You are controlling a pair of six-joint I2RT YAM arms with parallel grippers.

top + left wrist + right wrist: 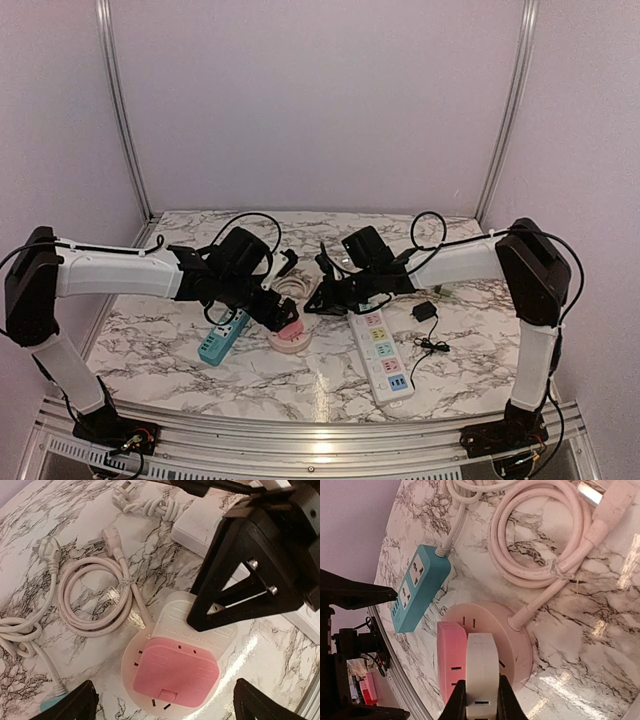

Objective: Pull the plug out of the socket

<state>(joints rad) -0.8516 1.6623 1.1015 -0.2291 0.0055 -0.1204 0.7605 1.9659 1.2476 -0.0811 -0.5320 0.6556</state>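
Observation:
A round pale-pink socket base [517, 637] lies on the marble table, also in the top view [291, 340]. A pink block plug [450, 660] and a white block plug [481, 672] stand side by side on its face. My right gripper [481, 706] is shut on the white plug, one finger on each flat side. In the left wrist view the white plug [172, 622] lies under the right gripper's black fingers [225, 600], next to the pink plug [175, 672]. My left gripper [167, 706] is open, its fingers straddling the pink plug and the base without touching.
A teal power strip [222, 337] lies left of the socket. A white power strip [382, 352] lies to its right, with a black adapter [424, 311] and thin cable beyond. The socket's coiled pink cord [95, 597] and white cords [20, 630] lie behind.

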